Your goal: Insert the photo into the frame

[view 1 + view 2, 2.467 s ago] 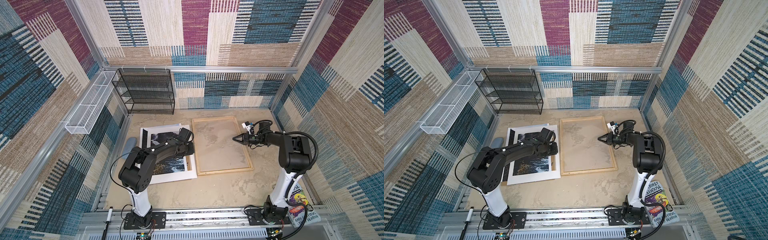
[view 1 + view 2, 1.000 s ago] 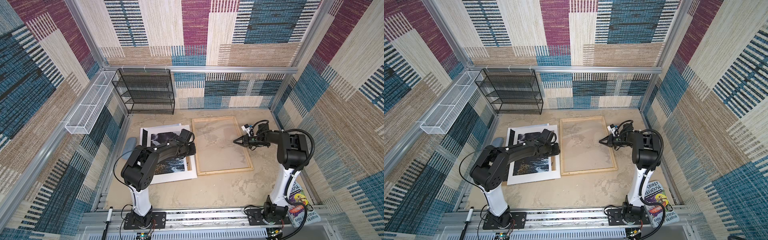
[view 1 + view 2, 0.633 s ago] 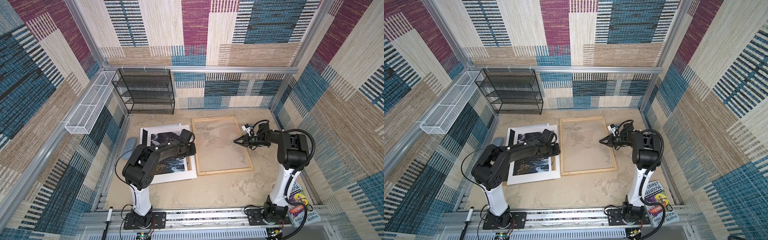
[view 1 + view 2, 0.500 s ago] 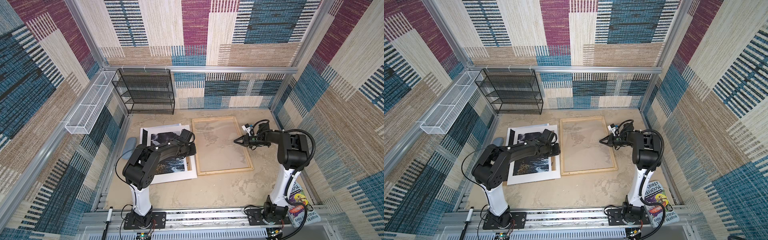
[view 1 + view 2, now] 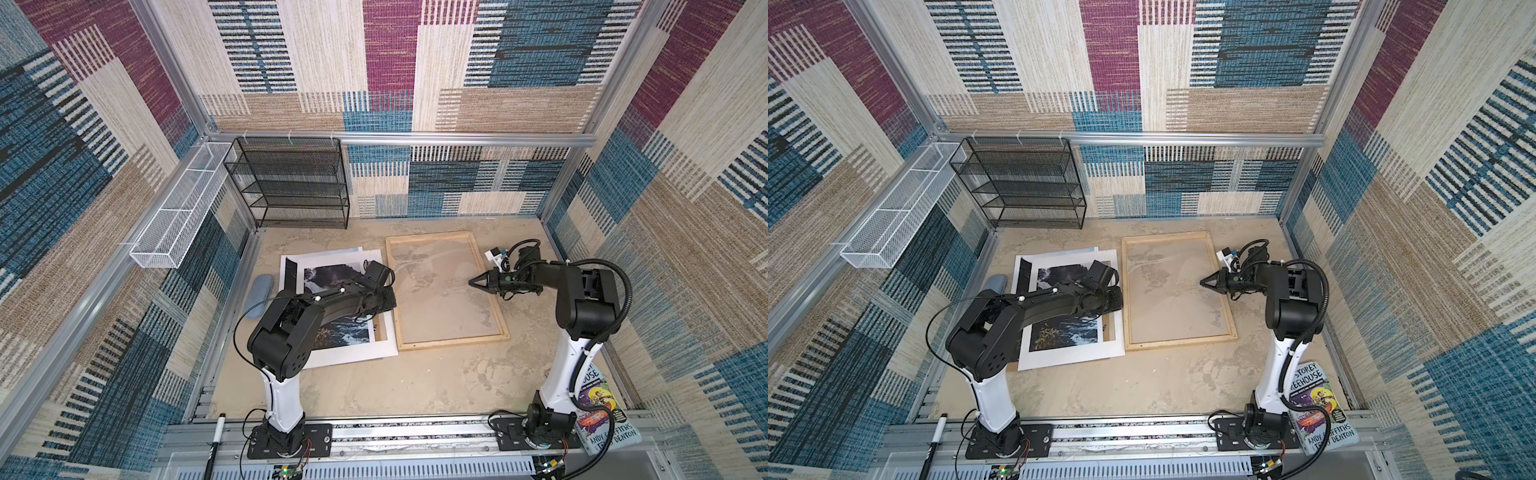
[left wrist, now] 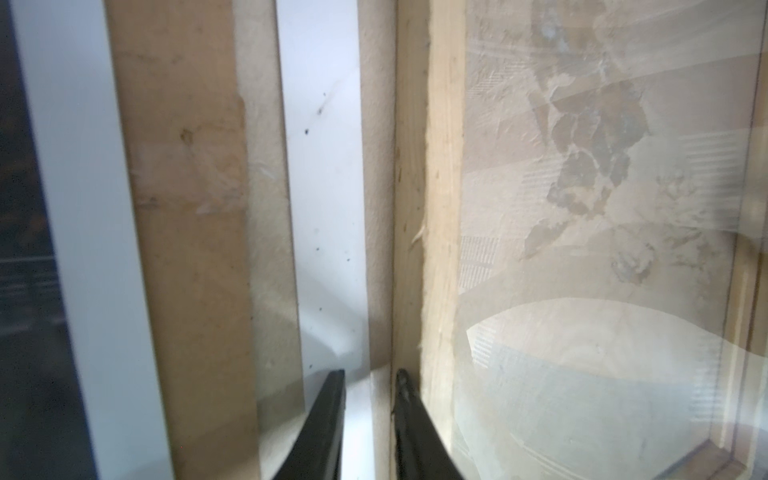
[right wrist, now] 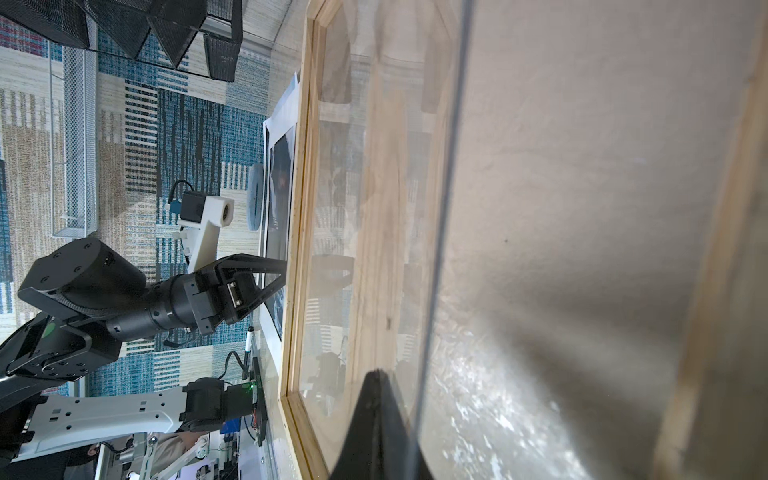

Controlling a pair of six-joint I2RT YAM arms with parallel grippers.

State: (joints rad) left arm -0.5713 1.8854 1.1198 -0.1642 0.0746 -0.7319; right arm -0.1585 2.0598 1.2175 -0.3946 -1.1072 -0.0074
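Note:
The photo [image 5: 332, 278], a dark print, lies left of centre under a white open-centred mat board [image 5: 353, 357]. The pale wood frame [image 5: 453, 338] lies flat to its right with a clear pane [image 7: 395, 208] in it. My left gripper [image 6: 368, 374] is down in the narrow gap between mat and frame. Its jaws are slightly open, straddling the mat's right edge, with one finger [image 6: 405, 415] against the frame's outer side. My right gripper [image 5: 471, 282] is shut, its tip [image 7: 376, 372] low over the pane beside the pane's right edge. Whether it touches the pane, I cannot tell.
A brown backing board [image 6: 187, 208] shows through the mat's opening. A black wire rack [image 5: 291, 183] stands at the back and a white wire basket [image 5: 178, 216] hangs on the left wall. A blue-grey oval [image 5: 258, 293] lies left of the mat. A book [image 5: 602, 415] lies at the front right.
Since the earliest frames the right gripper has dipped a little toward the pane and the reflections on the pane have shifted. The left gripper has stayed at the mat's edge.

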